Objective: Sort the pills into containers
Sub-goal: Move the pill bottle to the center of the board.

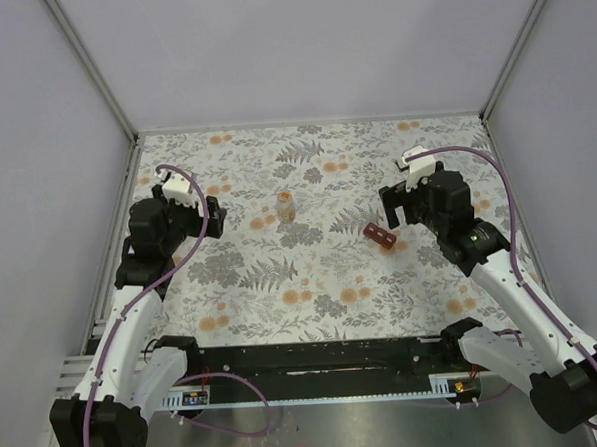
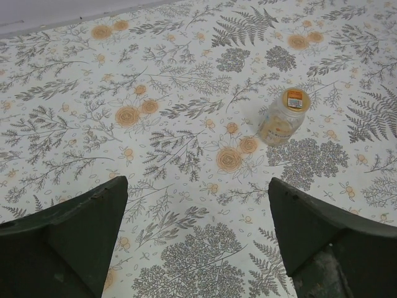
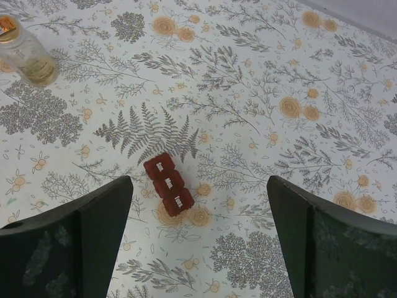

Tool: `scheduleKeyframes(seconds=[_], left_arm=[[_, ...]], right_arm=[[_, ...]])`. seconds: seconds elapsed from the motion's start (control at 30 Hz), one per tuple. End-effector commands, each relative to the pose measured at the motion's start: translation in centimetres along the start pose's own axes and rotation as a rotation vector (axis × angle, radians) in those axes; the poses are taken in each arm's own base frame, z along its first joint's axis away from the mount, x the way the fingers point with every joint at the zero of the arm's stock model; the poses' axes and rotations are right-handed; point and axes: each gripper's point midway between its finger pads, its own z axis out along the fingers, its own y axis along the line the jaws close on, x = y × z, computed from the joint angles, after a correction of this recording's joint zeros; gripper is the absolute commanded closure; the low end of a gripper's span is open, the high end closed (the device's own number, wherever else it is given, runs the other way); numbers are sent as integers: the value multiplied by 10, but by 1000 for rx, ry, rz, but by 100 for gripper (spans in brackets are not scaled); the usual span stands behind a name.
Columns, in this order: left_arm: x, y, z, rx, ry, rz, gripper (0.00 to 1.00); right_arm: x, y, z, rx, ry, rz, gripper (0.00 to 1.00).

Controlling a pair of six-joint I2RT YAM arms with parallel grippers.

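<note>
Pill box, dark red: lay on floral cloth, three lids shut. Bottle: stood well left of pill box, yellowish contents indistinct. Right gripper: hung near pill box, jaws wide, empty. Left gripper: far left of pill box, likewise.

I read matt floral-printed cloth; at 1 o'clock, glossy clear plastic orange-capped bottle; smooth dark-red plastic pill box.
</note>
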Motion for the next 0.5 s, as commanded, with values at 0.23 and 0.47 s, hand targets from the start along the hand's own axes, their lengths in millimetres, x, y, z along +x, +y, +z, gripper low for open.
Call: scheduleKeyframes(seconds=[0.23,0.47], left_arm=[[-39,33,-17,-182,-45,83,1],[-33,69,-40,-349,108,84,1]], right_arm=[[-4,5,2,-36,-15,-16,1],[3,11,6,-71,21,-22,0]])
